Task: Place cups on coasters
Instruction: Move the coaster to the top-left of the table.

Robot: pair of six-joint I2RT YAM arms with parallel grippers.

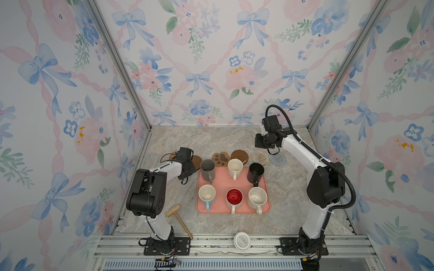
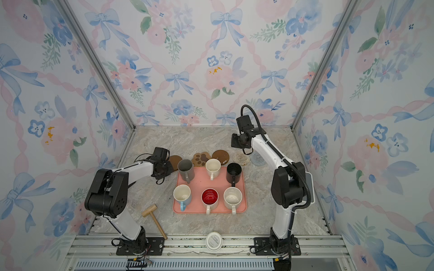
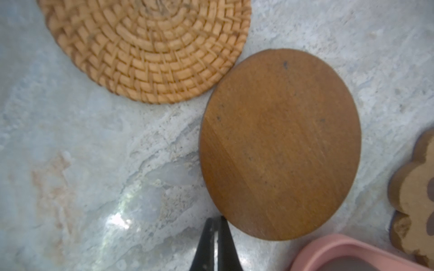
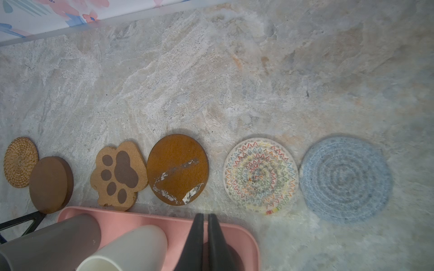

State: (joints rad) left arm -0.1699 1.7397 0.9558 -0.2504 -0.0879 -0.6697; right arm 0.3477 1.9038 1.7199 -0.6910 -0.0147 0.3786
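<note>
Before me six mugs stand upright on the pink tray [image 1: 223, 183]: grey [image 1: 207, 170], cream [image 1: 235, 168], black [image 1: 256, 172] behind; blue-handled [image 1: 207, 196], red-lined [image 1: 234, 198], speckled [image 1: 257, 198] in front. Beyond lie six coasters flat in a row: rattan [image 4: 20, 162], wooden round [image 4: 50, 184], paw [image 4: 118, 173], scuffed round [image 4: 177, 172], cream woven [image 4: 260, 176], grey-blue [image 4: 345, 179].

Rattan coaster [image 1: 173, 155] mostly hidden behind left arm [image 1: 164, 169] in a top view; cut by the frame edge in left wrist view. Paw coaster [image 3: 415, 199] cut off too. White lid [image 1: 242, 241] print too small to read. Grey-blue coaster [image 4: 345, 179] blurred, probably woven.
</note>
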